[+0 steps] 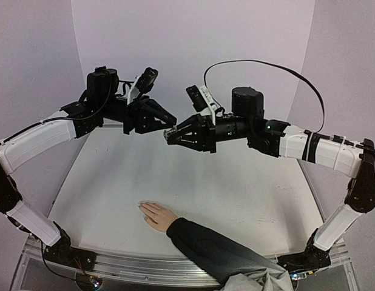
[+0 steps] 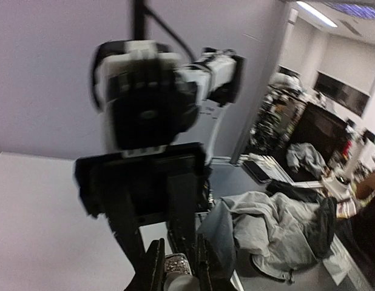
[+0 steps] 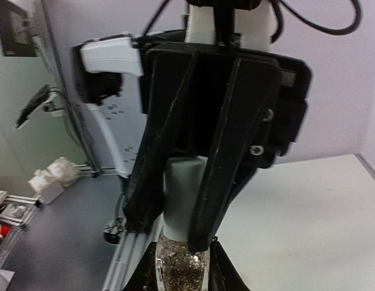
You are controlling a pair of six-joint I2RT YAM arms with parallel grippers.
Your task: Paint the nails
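White desk [image 1: 236, 182], one hand [image 1: 157, 216].
We see left end effector [image 1: 167, 122] clenching one cap [image 3: 185, 194], right end effector [image 1: 173, 137] one bottle [image 3: 182, 268].

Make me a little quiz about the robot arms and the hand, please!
1. True or false: the hand lies flat on the table.
2. What do the left claw and the right claw hold together up in the air? A) a paintbrush B) a glittery bottle C) a spoon
3. Fill in: the ___ claw grips the bottle's grey cap.

Key: 1 true. 2 B. 3 left.
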